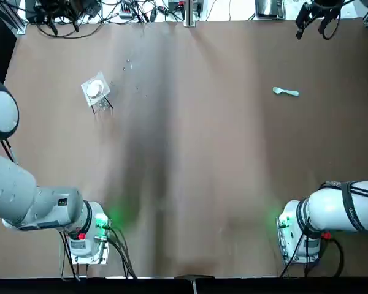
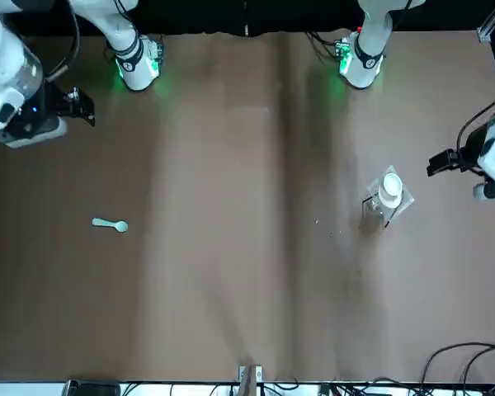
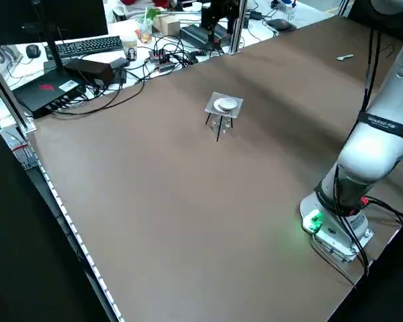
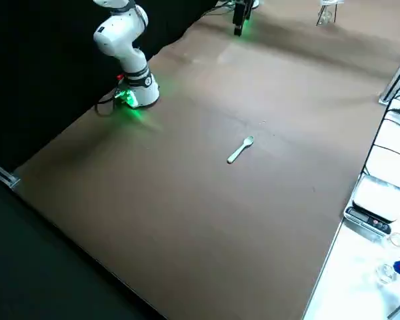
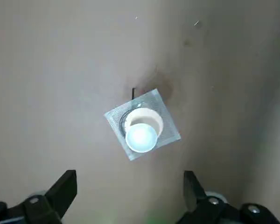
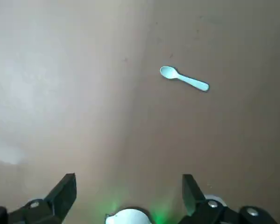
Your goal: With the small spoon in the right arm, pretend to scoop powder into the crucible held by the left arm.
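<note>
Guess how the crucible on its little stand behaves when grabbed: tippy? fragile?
Probably tippy: the crucible sits on a mesh square raised on thin legs, so a sideways nudge could topple everything. It seems merely resting there, small and likely light, so it may slide. It looks like white ceramic: rigid, perhaps brittle and slick.

No legible text — no labels

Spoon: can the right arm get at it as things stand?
Probably yes. The spoon lies alone on the bare table, and the right gripper hangs open over that area with nothing between them.
</note>
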Tool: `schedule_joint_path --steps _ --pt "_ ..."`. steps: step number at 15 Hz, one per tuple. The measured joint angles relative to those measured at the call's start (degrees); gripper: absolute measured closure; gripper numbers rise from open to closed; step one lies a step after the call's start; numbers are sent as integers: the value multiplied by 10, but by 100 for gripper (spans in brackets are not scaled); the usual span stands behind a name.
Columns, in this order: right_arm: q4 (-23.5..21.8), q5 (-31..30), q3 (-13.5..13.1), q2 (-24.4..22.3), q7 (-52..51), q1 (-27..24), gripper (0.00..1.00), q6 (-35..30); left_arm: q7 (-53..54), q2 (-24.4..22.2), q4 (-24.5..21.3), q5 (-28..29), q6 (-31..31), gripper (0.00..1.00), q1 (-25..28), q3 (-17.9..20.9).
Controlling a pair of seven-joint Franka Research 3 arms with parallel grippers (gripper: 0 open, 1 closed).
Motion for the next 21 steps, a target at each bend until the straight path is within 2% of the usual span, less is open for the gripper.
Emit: schedule_joint_path --steps 2,5,7,13,19,20,21 --pt "-26 0 0 14 -44 0 0 28 17 15 -8 -10 -1 0 16 -1" --pt "-58 0 0 50 -115 0 0 71 66 34 -30 -84 -2 0 58 -1" --pt "-70 0 -1 80 -175 -1 0 93 84 45 -48 -107 -2 0 77 0" --pt "-88 0 -5 167 -372 -21 0 145 112 97 -84 -114 -3 1 86 -1" --pt "-170 0 -6 195 -562 -52 0 287 121 148 -88 -115 -3 2 97 -1" --pt "-187 0 -7 201 -644 -76 2 327 121 158 -88 -115 -3 7 97 -2" --pt "-190 0 -7 209 -676 -89 4 348 121 163 -88 -115 -3 11 97 -2"
